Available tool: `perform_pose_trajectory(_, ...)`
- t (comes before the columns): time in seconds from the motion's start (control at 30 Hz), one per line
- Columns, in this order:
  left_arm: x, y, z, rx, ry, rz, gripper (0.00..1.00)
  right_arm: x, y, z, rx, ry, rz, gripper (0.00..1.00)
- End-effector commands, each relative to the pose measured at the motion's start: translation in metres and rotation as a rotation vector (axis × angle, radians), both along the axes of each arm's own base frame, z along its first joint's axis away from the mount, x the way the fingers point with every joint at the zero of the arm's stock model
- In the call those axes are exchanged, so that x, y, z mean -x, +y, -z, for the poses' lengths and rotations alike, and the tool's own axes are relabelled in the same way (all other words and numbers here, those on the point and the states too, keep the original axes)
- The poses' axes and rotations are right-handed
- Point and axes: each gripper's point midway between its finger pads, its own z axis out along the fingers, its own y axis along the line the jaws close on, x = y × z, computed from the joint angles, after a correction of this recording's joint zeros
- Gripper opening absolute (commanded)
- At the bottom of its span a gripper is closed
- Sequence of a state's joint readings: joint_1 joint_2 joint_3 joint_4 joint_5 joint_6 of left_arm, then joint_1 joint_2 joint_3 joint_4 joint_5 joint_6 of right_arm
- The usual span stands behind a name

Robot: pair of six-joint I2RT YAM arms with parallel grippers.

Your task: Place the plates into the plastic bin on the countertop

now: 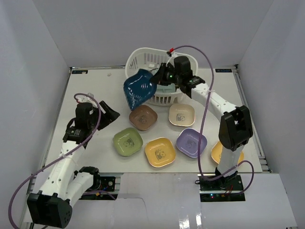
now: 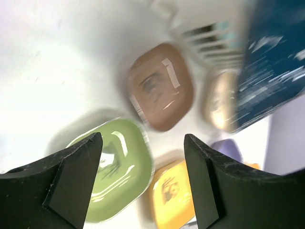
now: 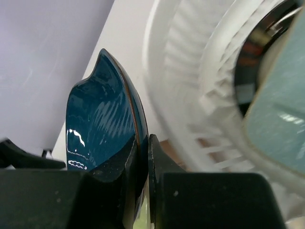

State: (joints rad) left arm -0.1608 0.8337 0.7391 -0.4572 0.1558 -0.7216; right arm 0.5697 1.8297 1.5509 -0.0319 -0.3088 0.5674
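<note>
While our right pincer (image 3: 144, 143) pinches the dark blue plate (image 3: 100, 119) just beside the plastic bin (image 3: 167, 71), our left pincer (image 2: 143, 138) hangs spread above the worktop (image 2: 47, 57).

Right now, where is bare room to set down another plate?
Bare countertop lies in both far corners, left and right of the plastic bin. The middle is crowded, from the green plate to the orange plate.
</note>
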Motion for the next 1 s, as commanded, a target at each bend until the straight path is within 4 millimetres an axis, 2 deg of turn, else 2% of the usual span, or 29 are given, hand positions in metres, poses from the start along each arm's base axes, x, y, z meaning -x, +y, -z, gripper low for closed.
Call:
perform_pose_trajectory(0.0, 0.026, 0.005, 0.064, -0.092, 0.253, 0.039, 0.80, -0.049, -0.032, -0.111, -0.208, -0.192, 0.098, 0.08)
perform_pose_trajectory(0.03, 0.031, 0.004, 0.074, -0.096, 0.294, 0.057, 0.81, -0.063, -0.039, -0.108, -0.206, -0.189, 0.125, 0.08)
perform_pose_trajectory(0.07, 0.036, 0.003, 0.088, -0.096, 0.335, 0.073, 0.80, -0.081, -0.054, -0.103, -0.190, -0.190, 0.177, 0.08)
perform_pose_trajectory(0.1, 0.040, -0.001, 0.101, -0.087, 0.391, 0.095, 0.80, -0.090, -0.061, -0.099, -0.179, -0.189, 0.199, 0.08)
perform_pose_trajectory(0.13, 0.042, -0.002, 0.107, -0.085, 0.412, 0.104, 0.80, -0.104, -0.064, -0.082, -0.156, -0.170, 0.220, 0.08)
perform_pose_trajectory(0.2, 0.046, -0.008, 0.116, -0.066, 0.446, 0.133, 0.80, -0.124, -0.080, -0.076, -0.119, -0.173, 0.267, 0.08)
perform_pose_trajectory(0.23, 0.045, -0.009, 0.119, -0.063, 0.449, 0.137, 0.80, -0.134, -0.082, -0.058, -0.094, -0.155, 0.277, 0.08)
perform_pose_trajectory(0.27, 0.044, -0.009, 0.119, -0.063, 0.449, 0.137, 0.79, -0.142, -0.087, -0.062, -0.092, -0.167, 0.290, 0.08)
perform_pose_trajectory(0.3, 0.043, -0.009, 0.120, -0.065, 0.449, 0.137, 0.78, -0.147, -0.088, -0.057, -0.080, -0.165, 0.289, 0.08)
perform_pose_trajectory(0.4, 0.041, -0.004, 0.124, -0.096, 0.454, 0.126, 0.74, -0.165, -0.089, -0.027, -0.022, -0.134, 0.291, 0.08)
perform_pose_trajectory(0.5, 0.043, -0.001, 0.133, -0.111, 0.484, 0.122, 0.71, -0.175, -0.094, -0.013, 0.007, -0.123, 0.309, 0.08)
perform_pose_trajectory(0.63, 0.048, 0.003, 0.140, -0.128, 0.526, 0.110, 0.70, -0.184, -0.099, 0.021, 0.043, -0.078, 0.322, 0.08)
perform_pose_trajectory(0.73, 0.040, 0.012, 0.128, -0.172, 0.488, 0.071, 0.72, -0.187, -0.101, 0.038, 0.071, -0.062, 0.328, 0.10)
perform_pose_trajectory(0.8, 0.033, 0.015, 0.110, -0.181, 0.429, 0.052, 0.75, -0.188, -0.101, 0.044, 0.079, -0.053, 0.331, 0.15)
perform_pose_trajectory(0.9, 0.028, 0.004, 0.085, -0.132, 0.341, 0.088, 0.77, -0.187, -0.101, 0.045, 0.081, -0.053, 0.334, 0.39)
perform_pose_trajectory(0.93, 0.028, 0.000, 0.079, -0.113, 0.324, 0.104, 0.77, -0.187, -0.101, 0.044, 0.079, -0.056, 0.334, 0.50)
perform_pose_trajectory(0.97, 0.027, -0.003, 0.073, -0.094, 0.308, 0.117, 0.77, -0.187, -0.102, 0.041, 0.078, -0.064, 0.336, 0.55)
